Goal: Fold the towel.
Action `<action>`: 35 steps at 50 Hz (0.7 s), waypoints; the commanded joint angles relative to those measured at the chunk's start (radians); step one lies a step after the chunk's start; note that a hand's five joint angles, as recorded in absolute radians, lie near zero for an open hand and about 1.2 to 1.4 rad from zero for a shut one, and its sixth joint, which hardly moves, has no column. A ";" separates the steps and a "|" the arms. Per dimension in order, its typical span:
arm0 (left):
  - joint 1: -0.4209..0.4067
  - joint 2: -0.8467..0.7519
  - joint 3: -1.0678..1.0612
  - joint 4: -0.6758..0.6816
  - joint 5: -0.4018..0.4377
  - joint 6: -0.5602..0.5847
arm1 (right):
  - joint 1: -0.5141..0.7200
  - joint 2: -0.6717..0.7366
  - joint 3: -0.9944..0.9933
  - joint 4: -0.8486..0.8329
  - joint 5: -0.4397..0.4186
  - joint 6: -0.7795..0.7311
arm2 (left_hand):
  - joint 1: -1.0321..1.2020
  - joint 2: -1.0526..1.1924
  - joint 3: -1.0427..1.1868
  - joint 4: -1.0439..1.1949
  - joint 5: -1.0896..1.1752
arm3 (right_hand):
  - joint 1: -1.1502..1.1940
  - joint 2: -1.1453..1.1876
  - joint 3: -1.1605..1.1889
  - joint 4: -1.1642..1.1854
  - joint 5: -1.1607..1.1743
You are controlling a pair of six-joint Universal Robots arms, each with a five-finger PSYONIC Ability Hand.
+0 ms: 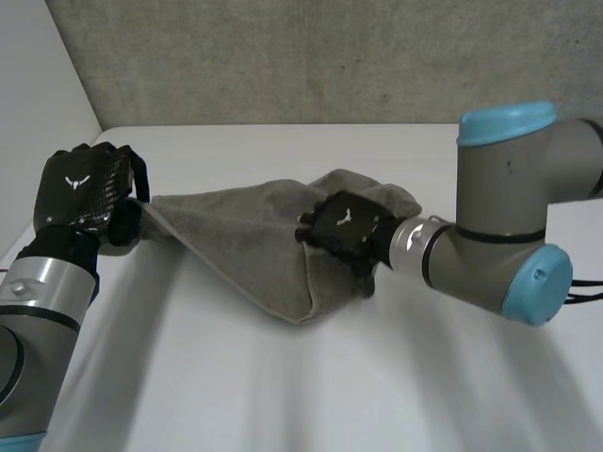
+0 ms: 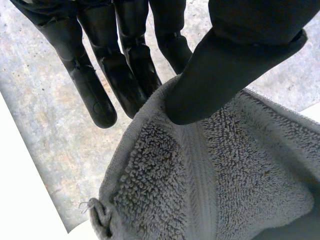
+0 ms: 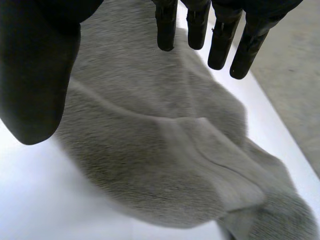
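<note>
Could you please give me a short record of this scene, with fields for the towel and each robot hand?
towel: grey terry, bunched, not neatly folded
surface: white table
left robot hand: thumb and fingers pinch the towel's edge near a corner
right robot hand: fingers straight, over the towel's middle
</note>
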 commanded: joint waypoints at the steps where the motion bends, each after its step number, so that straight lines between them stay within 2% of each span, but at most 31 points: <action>1: 0.003 0.005 0.001 0.000 0.000 0.000 | 0.016 -0.002 0.074 0.004 -0.031 -0.118 | 0.203 0.178 0.179 0.178 0.193 | 0.111 0.107 0.109 0.098 0.116; 7: 0.003 0.007 0.001 0.000 0.000 0.000 | 0.059 0.018 0.143 -0.021 -0.038 -0.149 | 0.203 0.178 0.179 0.178 0.193 | 0.114 0.110 0.112 0.101 0.119; 11: 0.006 0.010 0.001 0.000 0.000 0.000 | 0.072 0.038 0.187 -0.108 -0.052 -0.150 | 0.203 0.178 0.179 0.178 0.193 | 0.158 0.154 0.155 0.145 0.162; 13: 0.007 0.011 0.001 0.000 0.000 0.000 | 0.077 0.041 0.200 -0.152 -0.054 -0.152 | 0.203 0.178 0.179 0.178 0.193 | 0.252 0.248 0.250 0.239 0.257; 15: 0.007 0.011 0.001 0.000 0.000 0.000 | 0.080 0.044 0.209 -0.241 -0.046 -0.152 | 0.203 0.178 0.179 0.178 0.193 | 0.524 0.520 0.521 0.510 0.528; 16: 0.007 0.011 0.001 0.000 0.000 0.000 | 0.080 0.044 0.209 -0.241 -0.046 -0.152 | 0.203 0.178 0.179 0.178 0.193 | 0.525 0.521 0.523 0.512 0.530; 17: 0.007 0.011 0.001 0.000 0.000 0.000 | 0.080 0.044 0.208 -0.287 -0.037 -0.150 | 0.203 0.178 0.179 0.178 0.193 | 0.851 0.847 0.848 0.838 0.855; 18: 0.009 0.010 0.001 0.002 0.000 0.000 | 0.080 0.044 0.207 -0.287 -0.037 -0.150 | 0.203 0.178 0.179 0.178 0.193 | 0.854 0.850 0.852 0.841 0.858; 19: 0.010 0.010 0.003 0.006 0.000 0.000 | 0.083 0.046 0.194 -0.327 -0.020 -0.149 | 0.203 0.178 0.179 0.178 0.193 | 1.135 1.131 1.132 1.122 1.139; 21: 0.012 0.008 0.006 0.012 -0.002 -0.001 | 0.086 0.047 0.177 -0.364 0.011 -0.146 | 0.203 0.178 0.179 0.178 0.193 | 1.138 1.134 1.135 1.125 1.142; 22: 0.014 0.002 0.016 0.018 -0.002 -0.002 | 0.088 0.043 0.149 -0.405 0.062 -0.146 | 0.203 0.178 0.179 0.178 0.193 | 1.138 1.134 1.135 1.125 1.142; 23: 0.014 0.002 0.017 0.018 -0.002 -0.002 | 0.088 0.043 0.149 -0.406 0.063 -0.146 | 0.203 0.178 0.179 0.178 0.193 | 1.138 1.134 1.135 1.125 1.142; 24: 0.015 -0.002 0.032 0.026 -0.002 -0.002 | 0.088 0.037 0.099 -0.453 0.140 -0.144 | 0.203 0.178 0.179 0.178 0.193 | 1.138 1.134 1.135 1.125 1.142; 25: 0.018 -0.010 0.065 0.044 -0.002 -0.002 | 0.088 0.036 0.099 -0.453 0.141 -0.144 | 0.203 0.178 0.179 0.178 0.193 | 1.138 1.134 1.135 1.125 1.142; 27: 0.018 -0.022 0.108 0.072 -0.003 -0.002 | 0.082 0.000 -0.034 -0.557 0.303 -0.126 | 0.203 0.178 0.179 0.178 0.193 | 1.138 1.134 1.135 1.125 1.142; 28: 0.018 -0.022 0.109 0.072 -0.003 -0.002 | 0.082 0.000 -0.035 -0.557 0.304 -0.126 | 0.203 0.178 0.179 0.178 0.193 | 1.138 1.134 1.135 1.125 1.142; 30: 0.017 -0.080 0.214 0.135 -0.006 -0.005 | 0.080 -0.063 -0.119 -0.686 0.381 -0.081 | 0.203 0.178 0.179 0.178 0.193 | 1.138 1.134 1.135 1.125 1.142; 31: 0.017 -0.081 0.214 0.135 -0.006 -0.005 | 0.080 -0.063 -0.119 -0.686 0.382 -0.081 | 0.203 0.178 0.179 0.178 0.193 | 1.138 1.134 1.135 1.125 1.142; 33: 0.007 -0.107 0.324 0.201 -0.011 -0.008 | 0.072 -0.159 -0.133 -0.871 0.435 0.009 | 0.203 0.178 0.179 0.178 0.193 | 1.138 1.134 1.135 1.125 1.142; 34: 0.007 -0.107 0.325 0.201 -0.011 -0.008 | 0.072 -0.160 -0.133 -0.872 0.435 0.009 | 0.203 0.178 0.179 0.178 0.193 | 1.138 1.134 1.135 1.125 1.142; 35: 0.003 -0.108 0.367 0.233 -0.012 -0.009 | 0.066 -0.202 -0.125 -0.940 0.460 0.053 | 0.203 0.178 0.179 0.178 0.193 | 1.138 1.134 1.135 1.125 1.142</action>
